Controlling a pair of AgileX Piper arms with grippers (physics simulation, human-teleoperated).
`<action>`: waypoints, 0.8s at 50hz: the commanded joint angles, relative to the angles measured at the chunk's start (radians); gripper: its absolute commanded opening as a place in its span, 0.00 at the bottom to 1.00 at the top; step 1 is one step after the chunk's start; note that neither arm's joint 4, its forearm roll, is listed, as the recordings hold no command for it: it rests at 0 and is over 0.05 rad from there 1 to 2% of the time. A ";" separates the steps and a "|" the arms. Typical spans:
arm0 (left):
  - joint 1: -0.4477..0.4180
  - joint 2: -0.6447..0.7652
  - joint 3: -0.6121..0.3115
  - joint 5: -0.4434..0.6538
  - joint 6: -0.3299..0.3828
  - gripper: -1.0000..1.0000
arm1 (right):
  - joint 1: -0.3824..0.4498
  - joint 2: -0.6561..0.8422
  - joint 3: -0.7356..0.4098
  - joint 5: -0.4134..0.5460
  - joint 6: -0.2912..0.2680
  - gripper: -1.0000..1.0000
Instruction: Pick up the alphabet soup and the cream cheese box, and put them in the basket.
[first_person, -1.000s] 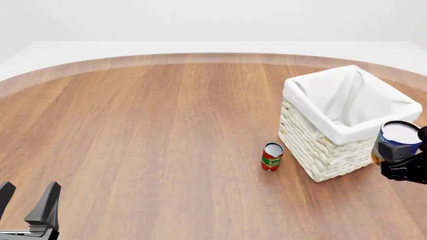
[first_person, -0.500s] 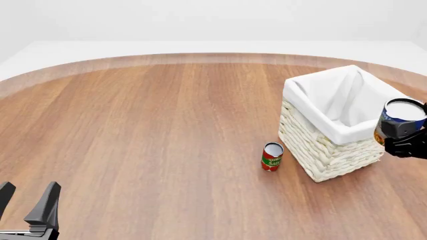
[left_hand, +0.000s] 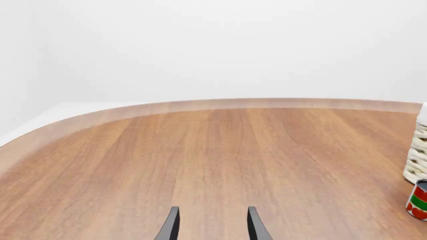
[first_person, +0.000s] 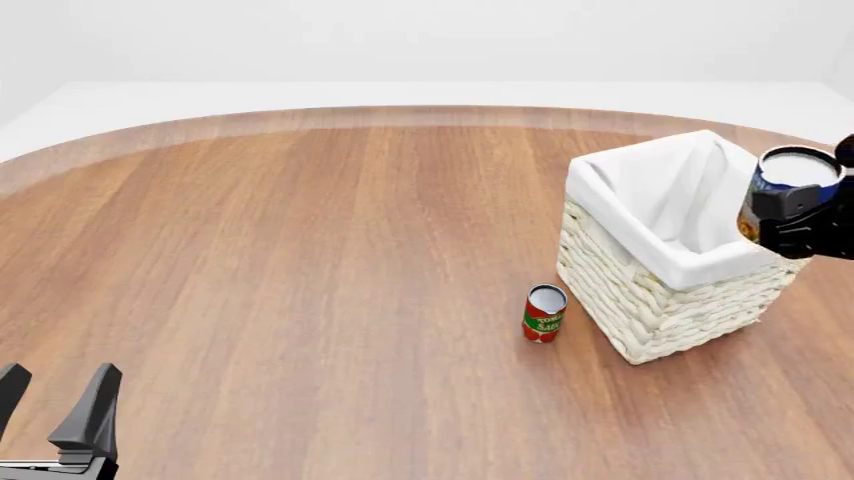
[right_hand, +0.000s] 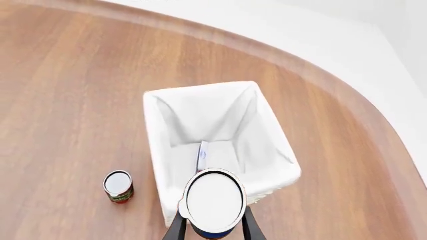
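We found the right gripper (first_person: 798, 222) pinching the alphabet soup (first_person: 787, 190) upright, held in the air above the near right edge of the basket (first_person: 647, 300). Inside the basket, a pale blue-and-white item, apparently the cream cheese box (right_hand: 202, 152), lay against the liner. The red and green can (first_person: 543, 313) stood on the table (first_person: 294, 270) just beside the basket's near left wall. The left gripper (first_person: 56, 410) hung well apart from the basket, fingers spread and holding nothing.

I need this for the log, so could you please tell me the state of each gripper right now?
Left gripper: open, fingers apart, holding nothing.
Right gripper: closed on the alphabet soup, lifted by the basket.
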 joint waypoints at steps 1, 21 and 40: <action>0.000 0.000 0.000 0.000 0.000 1.00 | 0.019 0.057 -0.049 -0.026 0.029 0.00; 0.000 0.000 0.000 0.000 0.000 1.00 | 0.046 0.199 -0.089 -0.121 0.040 0.00; 0.000 0.000 0.000 0.000 0.000 1.00 | 0.036 0.310 -0.099 -0.192 0.038 0.00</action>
